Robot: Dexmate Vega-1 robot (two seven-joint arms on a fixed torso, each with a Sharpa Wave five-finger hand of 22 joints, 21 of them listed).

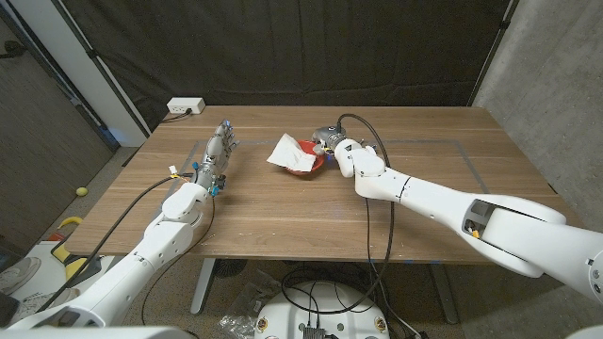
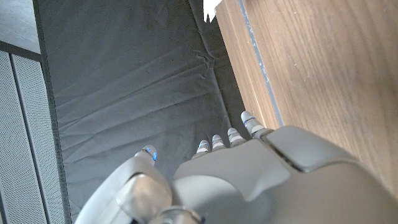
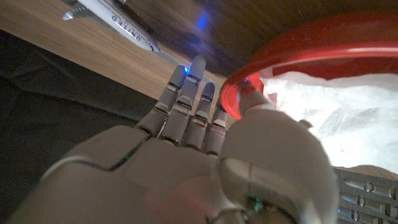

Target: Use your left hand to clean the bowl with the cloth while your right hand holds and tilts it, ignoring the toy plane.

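The red bowl (image 1: 309,162) stands at the table's middle with the white cloth (image 1: 287,153) draped over its left side and into it. My right hand (image 1: 336,144) is at the bowl's right rim. In the right wrist view its thumb (image 3: 252,102) lies over the rim of the bowl (image 3: 323,43) while its fingers (image 3: 189,93) stretch straight along the outside, so the rim sits between them; the cloth (image 3: 329,106) is inside. My left hand (image 1: 219,151) stands apart to the left, fingers extended and holding nothing. The toy plane (image 3: 115,18) lies beyond the right hand's fingertips.
A white power strip (image 1: 185,106) sits at the table's far left corner. Tape lines (image 1: 462,144) mark the wooden table (image 1: 424,132). In the left wrist view my left hand (image 2: 249,177) faces the table's far edge, with a corner of the cloth (image 2: 211,9) showing.
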